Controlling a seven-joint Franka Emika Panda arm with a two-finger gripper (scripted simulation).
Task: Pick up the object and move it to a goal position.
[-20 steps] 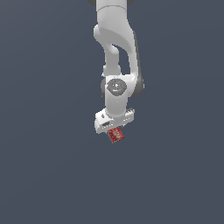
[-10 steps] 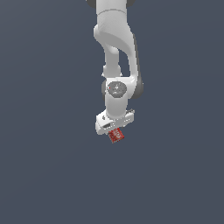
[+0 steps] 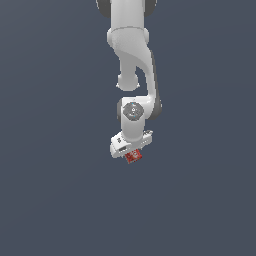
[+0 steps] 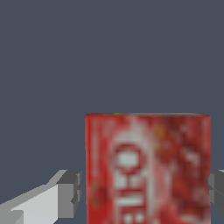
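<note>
While the arm (image 3: 134,70) is hanging over the bare grey surface, the jaws (image 3: 132,154) are open around the red box (image 3: 133,156), which is sitting directly between them under the wrist. Across the wrist view, one grey finger (image 4: 69,193) is standing by the box's (image 4: 147,168) one side and the other finger (image 4: 217,187) by its far side. No goal marker is showing, so the carry direction cannot be judged.

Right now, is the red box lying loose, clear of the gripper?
No. In the wrist view the red box sits between the gripper fingers, which stand close by both its sides.
</note>
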